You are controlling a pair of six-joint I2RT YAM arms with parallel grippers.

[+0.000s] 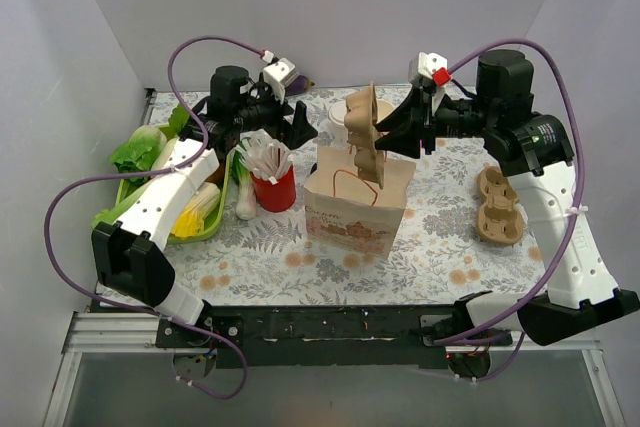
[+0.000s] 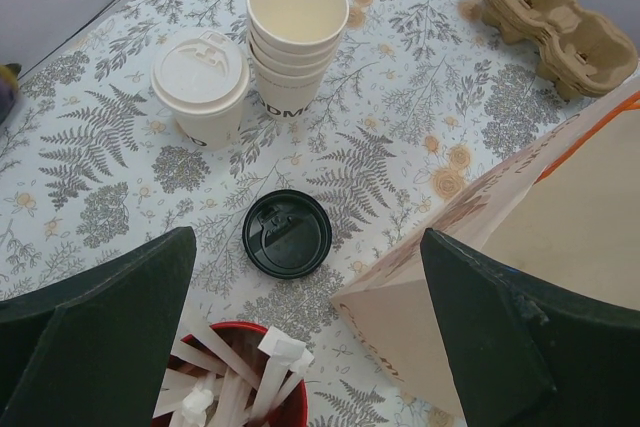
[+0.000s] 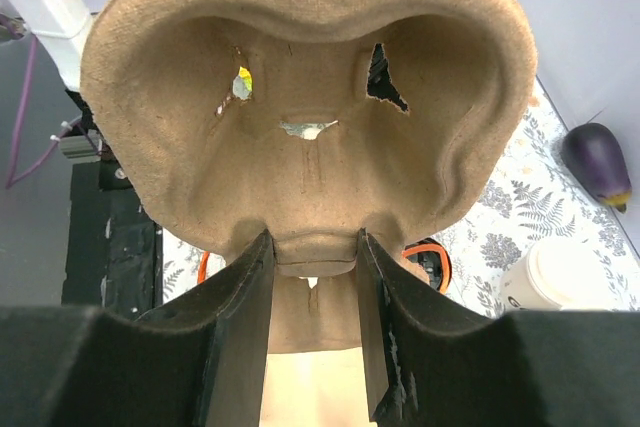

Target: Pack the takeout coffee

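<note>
clamping my right tool [image 3: 312, 277] on pulp carrier [image 3: 300, 97], left tool [image 2: 308, 247] apart; takeout coffee [image 2: 200, 87] seems light, crushable: hold mid-wall.

Bright, soft, even light from overhead across the desk [image 1: 440, 247]. Faint shadows only, hugging the paper bag [image 1: 355, 209] toward the near edge. Crisp from the top. Sharp mid-desk from the left wrist, left fingers [image 2: 100, 337] dark and soft. Close up on the right: pulp tray [image 3: 300, 97] sharp, right fingers [image 3: 235, 347] blurred.

Can't see takeout coffee [image 3: 560, 272] base, 4 o'clock right wrist view, nor red cup [image 2: 235, 377] base, 6 o'clock left wrist.
</note>
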